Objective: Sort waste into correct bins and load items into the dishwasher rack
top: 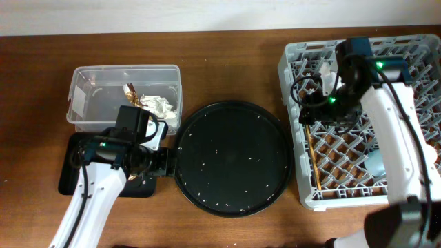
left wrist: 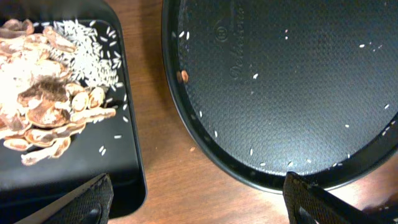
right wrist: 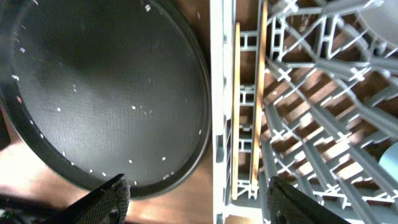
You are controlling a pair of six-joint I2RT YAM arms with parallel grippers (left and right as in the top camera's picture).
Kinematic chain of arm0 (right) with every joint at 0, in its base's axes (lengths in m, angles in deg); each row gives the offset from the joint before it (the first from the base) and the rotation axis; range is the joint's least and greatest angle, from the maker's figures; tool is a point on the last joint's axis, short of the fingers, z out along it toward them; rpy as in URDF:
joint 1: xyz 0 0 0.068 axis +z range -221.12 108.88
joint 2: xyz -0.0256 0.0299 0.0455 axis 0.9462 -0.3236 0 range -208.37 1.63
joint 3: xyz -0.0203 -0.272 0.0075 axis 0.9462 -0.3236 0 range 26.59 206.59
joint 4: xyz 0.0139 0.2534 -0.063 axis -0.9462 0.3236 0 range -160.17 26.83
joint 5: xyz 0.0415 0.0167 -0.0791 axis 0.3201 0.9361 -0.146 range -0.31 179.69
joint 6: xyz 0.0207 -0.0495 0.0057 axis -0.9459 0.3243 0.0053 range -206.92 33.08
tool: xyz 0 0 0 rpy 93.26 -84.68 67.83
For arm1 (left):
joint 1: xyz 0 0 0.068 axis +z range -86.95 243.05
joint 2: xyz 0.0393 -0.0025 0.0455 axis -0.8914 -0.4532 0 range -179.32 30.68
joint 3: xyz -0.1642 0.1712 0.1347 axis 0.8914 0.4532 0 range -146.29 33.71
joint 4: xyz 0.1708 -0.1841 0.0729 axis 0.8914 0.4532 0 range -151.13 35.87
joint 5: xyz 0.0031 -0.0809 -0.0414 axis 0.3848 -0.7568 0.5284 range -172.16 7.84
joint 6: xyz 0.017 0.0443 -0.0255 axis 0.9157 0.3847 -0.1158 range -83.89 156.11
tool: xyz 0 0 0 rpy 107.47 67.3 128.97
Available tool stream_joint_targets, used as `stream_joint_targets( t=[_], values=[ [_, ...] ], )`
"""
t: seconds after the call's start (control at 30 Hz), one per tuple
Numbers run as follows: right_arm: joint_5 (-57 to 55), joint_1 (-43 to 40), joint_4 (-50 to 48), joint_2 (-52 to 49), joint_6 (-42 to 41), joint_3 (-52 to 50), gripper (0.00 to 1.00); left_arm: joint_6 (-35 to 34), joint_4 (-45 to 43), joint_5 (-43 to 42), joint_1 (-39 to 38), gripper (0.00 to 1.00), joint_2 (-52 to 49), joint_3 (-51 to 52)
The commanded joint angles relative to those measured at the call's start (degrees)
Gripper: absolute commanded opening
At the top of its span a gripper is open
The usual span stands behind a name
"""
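The clear plastic box (top: 89, 103) holds a crumpled white tissue (top: 158, 105) and a gold-brown wrapper (top: 132, 93). The small black tray (top: 69, 172) holds brownish food scraps (left wrist: 43, 106) and rice grains. My left gripper (left wrist: 199, 202) is open and empty, low over the bare wood between that tray (left wrist: 124, 168) and the round black tray. My right gripper (right wrist: 199, 199) is open and empty over the left edge of the grey dishwasher rack (top: 413, 48). The two wooden chopsticks (top: 310, 155) lie in the rack's left side and also show in the right wrist view (right wrist: 256, 112). A light blue cup (top: 377, 162) sits in the rack.
The large round black tray (top: 231, 158) lies between the bins and the rack, with only scattered rice grains on it. It also shows in the left wrist view (left wrist: 280, 81) and the right wrist view (right wrist: 106, 93). The right arm hides part of the rack.
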Motion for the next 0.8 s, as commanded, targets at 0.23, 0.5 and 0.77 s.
stream_joint_targets(
  t=[0.23,0.5,0.77],
  values=[
    [-2.0,-0.3,-24.6,43.5,0.8,-37.7,0.98,0.8,-4.3,4.4,-0.1,0.99,28.0,7.5],
    [-2.0,-0.3,-19.5,56.7,0.8,-42.5,0.98,-4.4,-4.4,11.3,-0.1,0.99,48.5,12.9],
    [-2.0,-0.3,-19.5,56.1,0.8,-42.5,0.98,-4.4,-4.0,11.3,-0.1,0.99,48.6,12.9]
  ],
)
